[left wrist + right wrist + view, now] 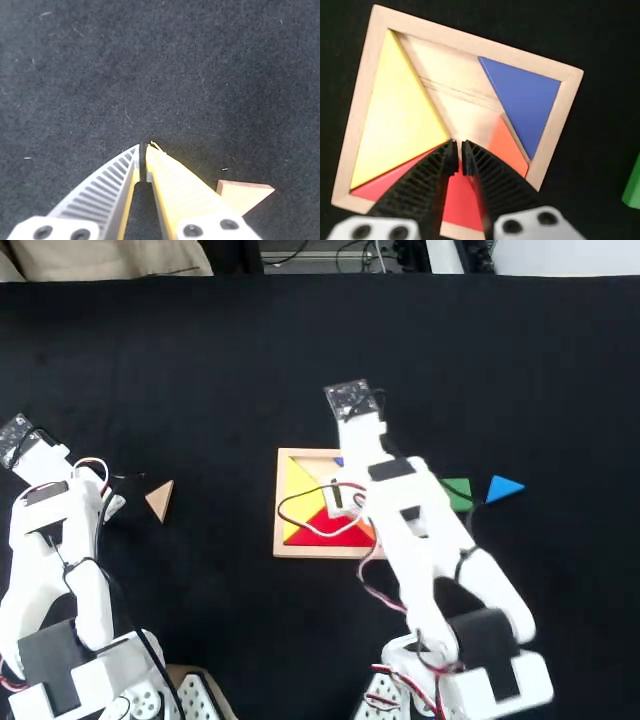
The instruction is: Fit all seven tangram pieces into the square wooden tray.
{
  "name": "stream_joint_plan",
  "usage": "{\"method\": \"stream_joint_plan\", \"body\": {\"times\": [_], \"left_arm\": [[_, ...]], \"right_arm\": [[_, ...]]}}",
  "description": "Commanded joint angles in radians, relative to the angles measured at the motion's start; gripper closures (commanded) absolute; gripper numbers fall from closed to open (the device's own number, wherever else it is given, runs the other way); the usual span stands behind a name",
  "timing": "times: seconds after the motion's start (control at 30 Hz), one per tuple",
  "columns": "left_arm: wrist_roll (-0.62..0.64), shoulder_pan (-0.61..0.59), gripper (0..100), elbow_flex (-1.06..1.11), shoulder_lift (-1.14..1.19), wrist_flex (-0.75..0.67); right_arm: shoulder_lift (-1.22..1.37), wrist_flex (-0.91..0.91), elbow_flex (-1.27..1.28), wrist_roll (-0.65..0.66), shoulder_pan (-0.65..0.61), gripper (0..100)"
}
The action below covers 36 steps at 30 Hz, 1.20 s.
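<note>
The square wooden tray [279, 502] [470, 42] holds a large yellow triangle [298, 490] [395, 110], a red triangle [330, 525] [375, 184], a blue triangle [525, 97] and an orange piece [507, 147]; bare wood shows in between. My right gripper [458, 149] hangs shut just above the tray's middle, where yellow, red and orange meet, with nothing in it. A tan triangle [160, 498] [245, 195] lies left of the tray. Beside that triangle is my left gripper [112, 505] [145, 149], shut and empty, low over the cloth.
A green piece [458, 492] [634, 187] and a small blue triangle [503, 488] lie on the black cloth right of the tray. The right arm reaches over the tray's right side. Open cloth stretches across the back of the table.
</note>
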Motion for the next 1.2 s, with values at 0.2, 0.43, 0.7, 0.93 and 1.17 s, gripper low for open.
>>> {"method": "stream_joint_plan", "body": {"times": [0.2, 0.43, 0.7, 0.93, 1.17], "left_arm": [[-0.173, 0.068, 96, -0.022, -0.023, -0.015], [-0.196, 0.142, 90, -0.058, -0.034, 0.052], [-0.311, 0.282, 87, -0.259, -0.021, 0.308], [-0.224, 0.337, 87, -0.259, -0.021, 0.319], [-0.325, 0.321, 78, -0.211, -0.02, 0.293]], "right_arm": [[0.05, -0.011, -0.082, 0.008, 0.051, 98.7], [-0.107, -0.017, 0.016, 0.008, 0.064, 98.7], [-0.331, -0.018, 0.177, 0.008, 0.064, 98.7], [-0.384, -0.018, 0.223, 0.009, 0.064, 98.7], [-0.389, -0.014, 0.223, 0.04, 0.064, 98.7]]}}
